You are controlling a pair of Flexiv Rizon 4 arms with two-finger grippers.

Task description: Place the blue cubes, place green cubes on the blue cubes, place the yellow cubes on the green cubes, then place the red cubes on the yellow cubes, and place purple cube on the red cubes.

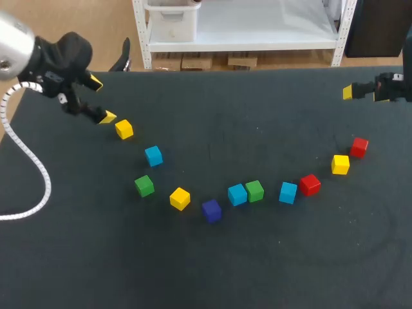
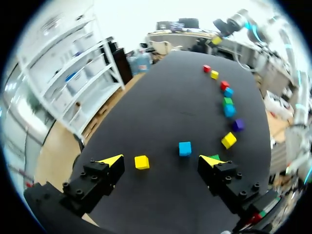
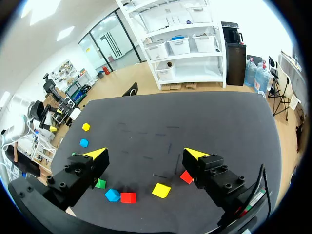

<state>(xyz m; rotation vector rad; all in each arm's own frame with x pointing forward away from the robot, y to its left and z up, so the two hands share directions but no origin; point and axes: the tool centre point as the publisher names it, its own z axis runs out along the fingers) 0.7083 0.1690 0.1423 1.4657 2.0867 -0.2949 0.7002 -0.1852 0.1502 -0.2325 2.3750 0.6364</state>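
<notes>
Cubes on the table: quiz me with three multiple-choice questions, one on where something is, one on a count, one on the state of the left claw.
1. Which cube lies nearest the left claw?
A) a yellow cube
B) the purple cube
C) a red cube

2. How many blue cubes are on the table?
A) one
B) three
C) five

3. The left claw is:
A) shut on a green cube
B) shut on a red cube
C) open, holding nothing

Answers:
1 A: that yellow cube sits right by the claw's fingertip.
2 B: three blue cubes lie along the curved row.
3 C: its yellow tips stand wide apart with nothing gripped between them.
</notes>
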